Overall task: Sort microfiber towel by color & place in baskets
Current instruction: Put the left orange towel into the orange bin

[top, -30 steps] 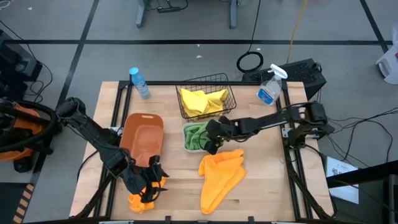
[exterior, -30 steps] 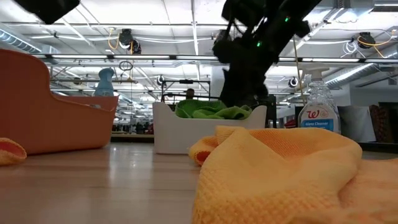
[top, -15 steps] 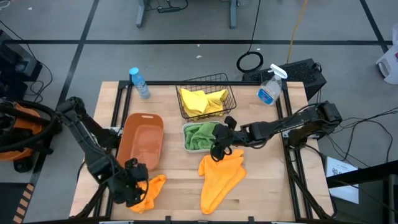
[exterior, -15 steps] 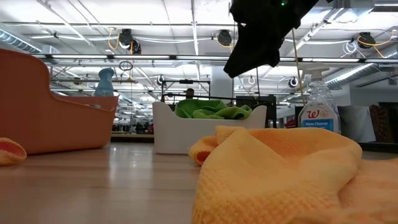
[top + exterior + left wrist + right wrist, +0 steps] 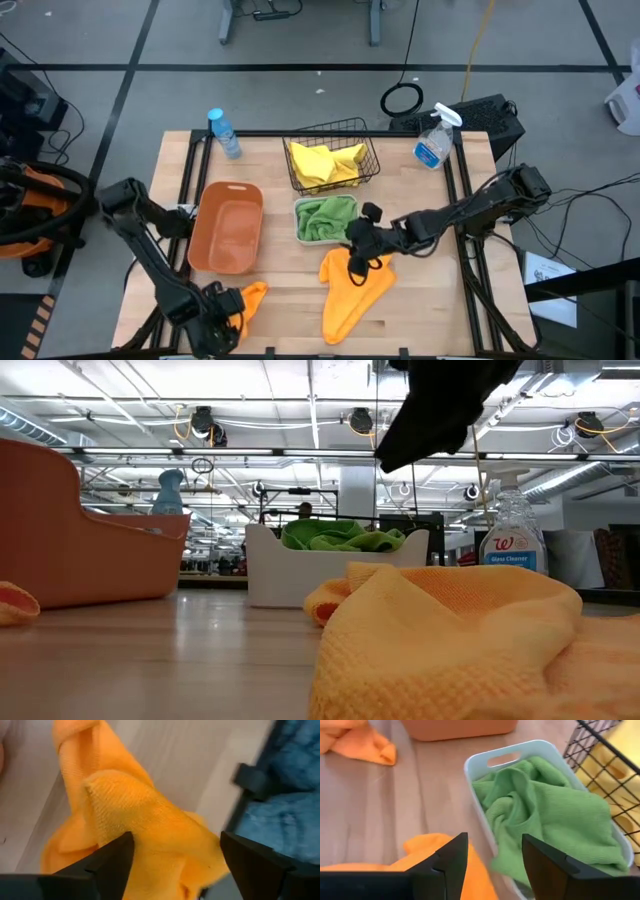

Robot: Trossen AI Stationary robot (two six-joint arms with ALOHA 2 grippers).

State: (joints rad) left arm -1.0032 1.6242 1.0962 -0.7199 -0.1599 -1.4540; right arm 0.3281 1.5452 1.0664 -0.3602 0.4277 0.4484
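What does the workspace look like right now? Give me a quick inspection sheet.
Surface: wooden table, dark frame rails.
Job's things: black wire basket holds yellow towels; white bin holds green towel; orange tub shows nothing inside; large orange towel loose at centre front; small orange towel loose at front left.
Clutter: spray bottle and water bottle at the back.
Grippers: left gripper open beside the small orange towel; right gripper open over the large one's back edge.
Cables: coil and yellow cord on the floor.
Surroundings: dark box behind the table.
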